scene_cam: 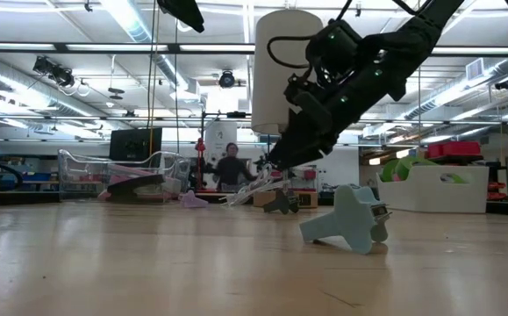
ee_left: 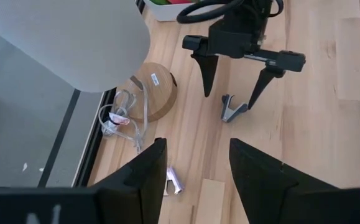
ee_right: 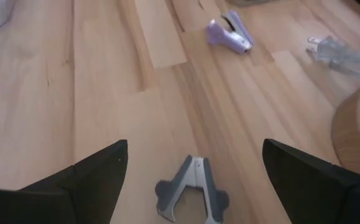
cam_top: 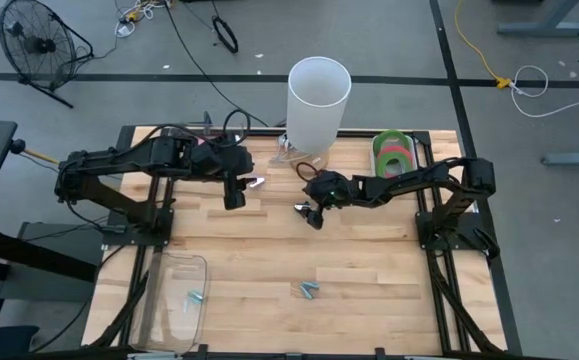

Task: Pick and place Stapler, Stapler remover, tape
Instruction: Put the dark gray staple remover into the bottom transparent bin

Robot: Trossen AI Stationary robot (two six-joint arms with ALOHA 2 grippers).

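A grey claw-shaped stapler remover [ee_right: 191, 191] lies flat on the wooden table near its middle. My right gripper [ee_right: 195, 146] hovers open just above it, one finger on either side and neither touching it [ee_left: 232, 111]. A small purple stapler-like piece [ee_left: 175, 180] lies toward the table's left. My left gripper [ee_left: 198, 168] hangs open and empty high above that piece [cam_top: 256, 182]. Green and red tape rings [cam_top: 394, 152] lie in a white tray at the far right. Which piece is the stapler I cannot tell.
A tall white cylinder [cam_top: 319, 95] stands on a round wooden base [ee_left: 158, 90] at the far middle, a clear plastic piece [ee_left: 124, 118] beside it. A clear bin [cam_top: 174, 300] at the near left holds a light-blue piece. Another light-blue piece [cam_top: 310, 290] lies near the front edge.
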